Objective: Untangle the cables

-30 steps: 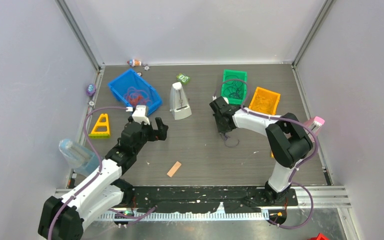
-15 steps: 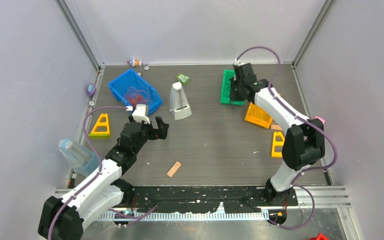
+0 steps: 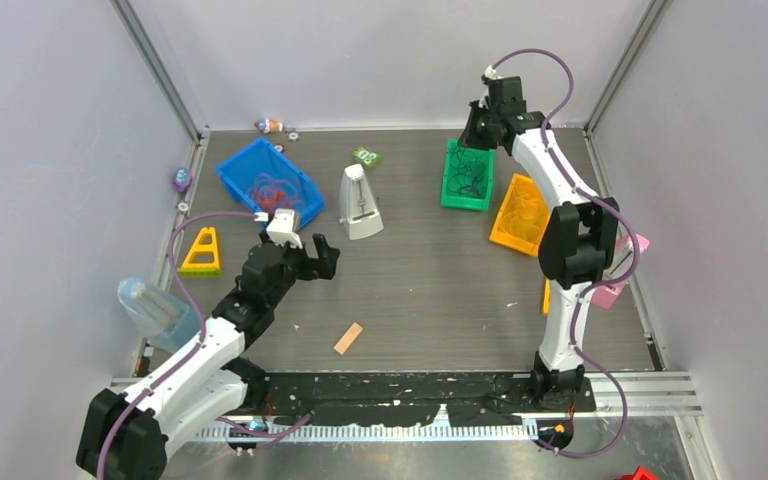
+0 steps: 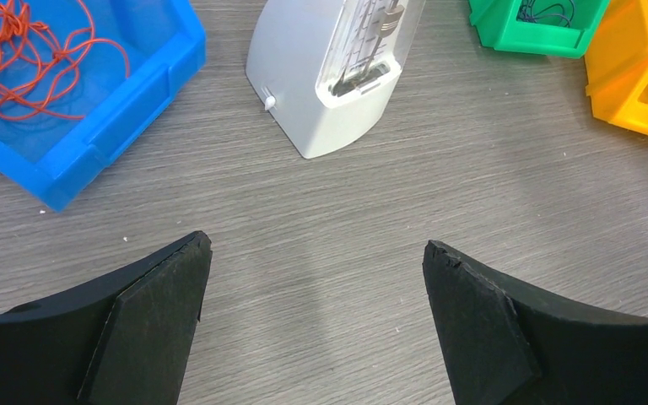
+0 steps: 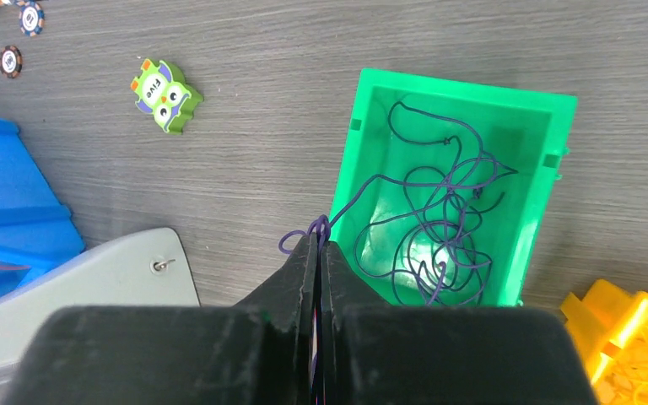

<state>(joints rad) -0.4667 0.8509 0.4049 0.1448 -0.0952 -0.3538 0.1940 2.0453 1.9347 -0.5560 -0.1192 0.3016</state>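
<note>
The left gripper (image 4: 316, 253) has its fingers spread wide and hangs over the table (image 4: 321, 194). Ahead of it, to the left, a tangled orange cable (image 4: 25, 51) lies in a blue bin (image 4: 126, 110). Straight ahead of it stands a white metronome (image 4: 337, 67). The right gripper (image 5: 318, 246) has its fingers pressed together, and they pinch a dark cable (image 5: 433, 253) at a small loop. Most of this cable lies in curls inside the green bin (image 5: 464, 91), just ahead of the fingers and to their right. A yellow bin (image 5: 633, 337) is further right.
</note>
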